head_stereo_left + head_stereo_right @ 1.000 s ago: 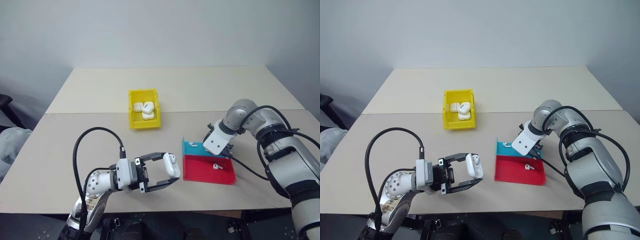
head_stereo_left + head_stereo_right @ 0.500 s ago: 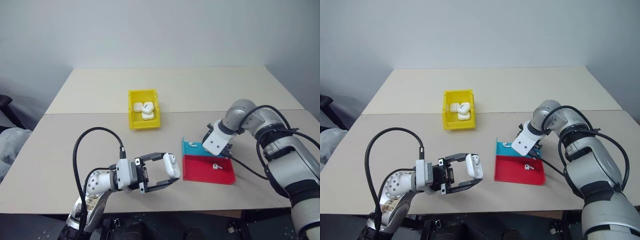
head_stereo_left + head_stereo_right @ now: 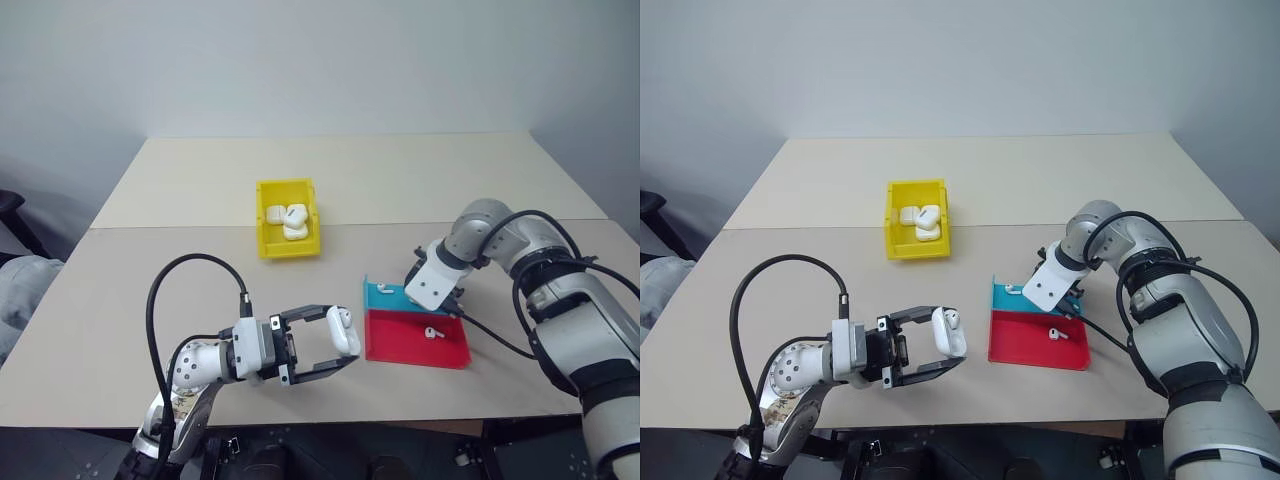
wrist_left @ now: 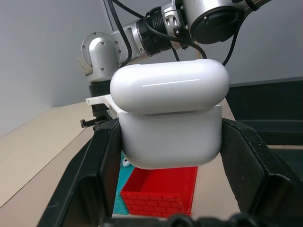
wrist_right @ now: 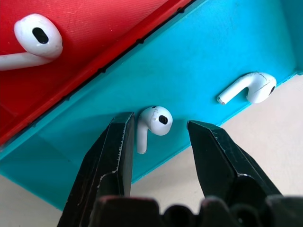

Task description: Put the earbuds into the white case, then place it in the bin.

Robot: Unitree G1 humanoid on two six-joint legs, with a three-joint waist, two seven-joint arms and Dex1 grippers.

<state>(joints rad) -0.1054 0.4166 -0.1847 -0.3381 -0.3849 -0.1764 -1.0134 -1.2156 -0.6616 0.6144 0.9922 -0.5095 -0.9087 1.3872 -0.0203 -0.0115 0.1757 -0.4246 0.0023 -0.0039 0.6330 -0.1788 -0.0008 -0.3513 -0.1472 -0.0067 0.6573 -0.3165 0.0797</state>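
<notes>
Right wrist view has my right gripper (image 5: 158, 130) with jaws parted around an earbud (image 5: 152, 124) near the blue tray's (image 5: 222, 52) edge. My left gripper (image 3: 335, 350) clamps the case (image 3: 343, 331). Picking is underway; next, squeeze gently and lift.

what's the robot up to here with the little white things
The left gripper holds a white case off the table, lid open. The right gripper is down in the blue tray, open fingers either side of an earbud. Finished cases already sit in the yellow bin.
</notes>
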